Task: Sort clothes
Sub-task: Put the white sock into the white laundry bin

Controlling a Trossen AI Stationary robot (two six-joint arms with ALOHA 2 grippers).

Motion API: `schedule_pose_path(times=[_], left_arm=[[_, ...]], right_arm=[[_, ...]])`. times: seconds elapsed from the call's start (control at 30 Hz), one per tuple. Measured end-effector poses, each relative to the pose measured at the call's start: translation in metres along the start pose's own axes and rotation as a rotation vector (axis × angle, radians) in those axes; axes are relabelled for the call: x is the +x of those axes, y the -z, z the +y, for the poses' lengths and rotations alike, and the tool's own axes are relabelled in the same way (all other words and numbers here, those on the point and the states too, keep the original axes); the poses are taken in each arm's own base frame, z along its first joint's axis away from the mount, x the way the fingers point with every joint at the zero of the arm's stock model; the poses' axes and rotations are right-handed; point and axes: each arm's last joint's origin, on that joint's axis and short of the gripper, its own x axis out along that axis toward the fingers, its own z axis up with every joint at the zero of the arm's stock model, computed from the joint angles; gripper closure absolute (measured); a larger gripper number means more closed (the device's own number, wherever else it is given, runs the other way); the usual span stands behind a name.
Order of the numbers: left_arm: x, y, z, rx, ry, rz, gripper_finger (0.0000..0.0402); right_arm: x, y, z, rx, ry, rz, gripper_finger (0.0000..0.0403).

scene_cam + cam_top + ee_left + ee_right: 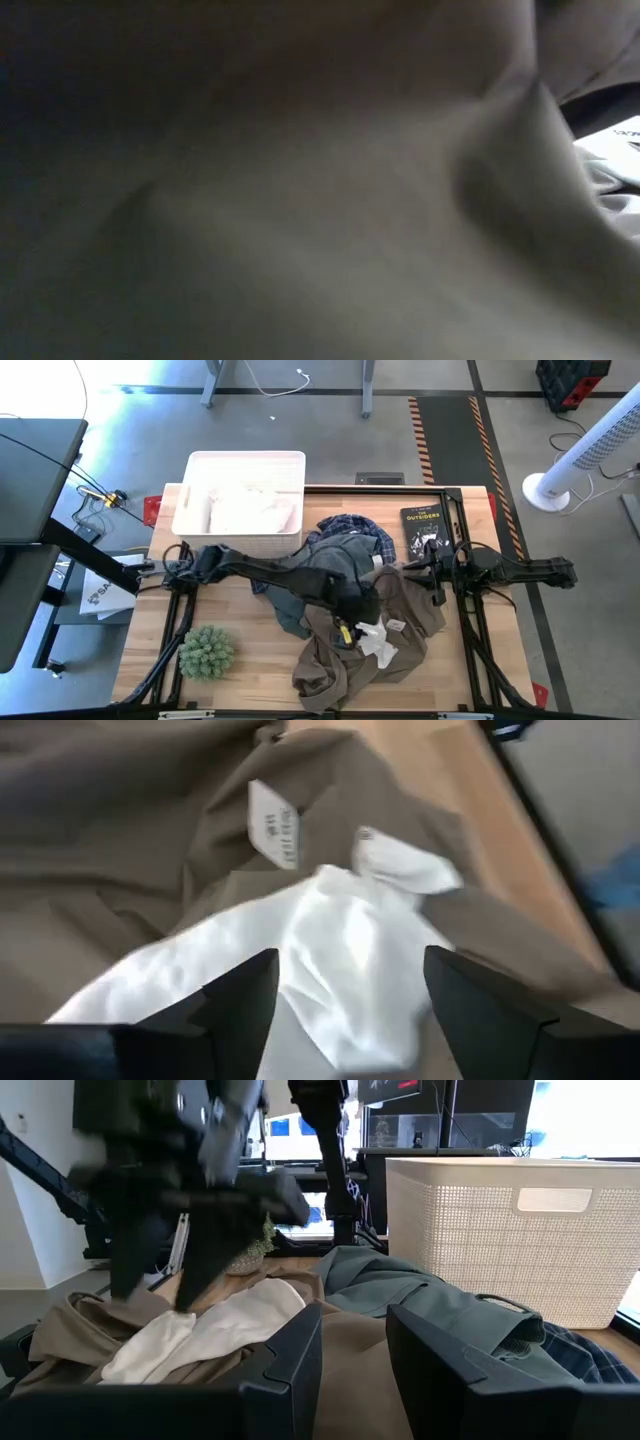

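From above we see even, bright light on the table [240, 660], with only soft shadows beside the white basket [240, 493]. At table height we get almost nothing: cloth [320, 200] pressed near the lens fills the picture, dim and wholly out of focus. On the left wrist the white garment [340, 950] glares and smears with motion blur, and from the right wrist the left arm [190, 1190] is blurred against bright windows behind the basket.

Clothes pile [350, 615] as landmark: basket [240, 505] behind-left, touching the pile's edge; book [425, 530] behind-right, just beside; plant [206, 651] well left; left gripper [362, 622] over pile centre
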Motion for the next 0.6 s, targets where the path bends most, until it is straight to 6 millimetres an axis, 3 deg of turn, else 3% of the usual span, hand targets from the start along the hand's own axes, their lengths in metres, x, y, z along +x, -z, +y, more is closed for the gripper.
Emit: schedule_pose_path(times=[0.13,0.3,0.47,0.6], left_arm=[[0.023,0.008,0.002,-0.001,-0.019,0.032,0.0149],[0.038,0.022,0.004,0.041,-0.117,0.142,0.0189],[0.035,0.029,0.003,0.019,-0.151,0.226,0.0278],[0.018,0.022,0.004,-0.144,-0.045,0.191,0.0376]], right_arm=[[0.0,0.0,0.0,0.0,0.0,0.0,0.0291],[0.0,0.0,0.0,0.0,0.0,0.0,0.0291],[0.0,0.0,0.0,0.0,0.0,0.0,0.0291],[0.0,0.0,0.0,0.0,0.0,0.0,0.0291]])
